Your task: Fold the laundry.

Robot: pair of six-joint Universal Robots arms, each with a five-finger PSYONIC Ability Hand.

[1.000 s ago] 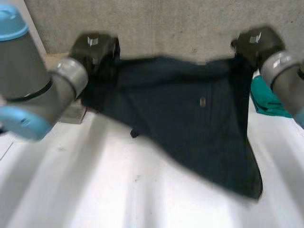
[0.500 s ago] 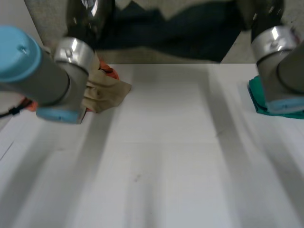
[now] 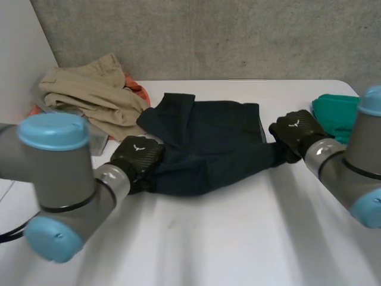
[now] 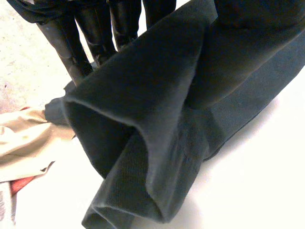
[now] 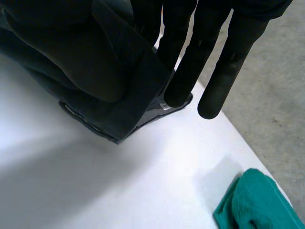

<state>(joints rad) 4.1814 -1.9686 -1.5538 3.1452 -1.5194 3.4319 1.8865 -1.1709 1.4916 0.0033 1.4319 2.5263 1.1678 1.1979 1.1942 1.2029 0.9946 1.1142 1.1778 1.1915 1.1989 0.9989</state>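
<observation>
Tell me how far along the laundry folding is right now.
Looks done: a teal cloth sits folded at the right edge of the table. In hand: the dark garment lies bunched mid-table, left hand pinching its near left end, right hand its right end; no neat fold yet. Left: finishing it, then the beige clothes heaped far left.

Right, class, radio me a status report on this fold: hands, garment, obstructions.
Left hand pinches dark garment at its left corner, right hand its right edge. Garment rumpled on table. Beige clothes and green cloth lie aside.
</observation>
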